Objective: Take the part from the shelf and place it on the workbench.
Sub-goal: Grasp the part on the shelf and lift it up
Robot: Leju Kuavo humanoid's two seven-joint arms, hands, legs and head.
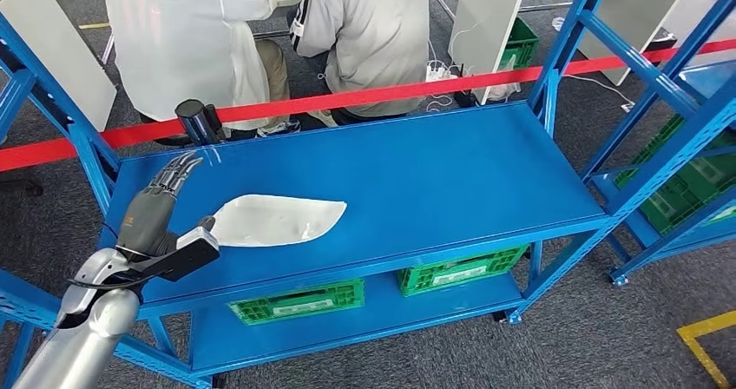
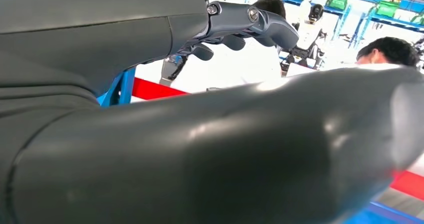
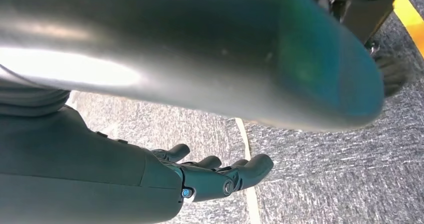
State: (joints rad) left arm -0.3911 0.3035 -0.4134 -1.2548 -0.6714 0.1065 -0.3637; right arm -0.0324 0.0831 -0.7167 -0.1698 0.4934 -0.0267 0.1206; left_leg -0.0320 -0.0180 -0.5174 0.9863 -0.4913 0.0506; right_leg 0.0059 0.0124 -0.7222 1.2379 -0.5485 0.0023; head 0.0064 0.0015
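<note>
On the blue shelf (image 1: 417, 172), your left hand (image 1: 161, 205) spread open just beside the white part (image 1: 276, 220), holding nothing, right hand (image 3: 210, 176) loosely open over grey floor (image 3: 325, 174)

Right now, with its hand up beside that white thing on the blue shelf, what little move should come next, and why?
Probably lower the left hand toward the white part and close on its near end. The fingers are spread and hold nothing, and the part lies flat on the shelf, close beside the thumb.
</note>
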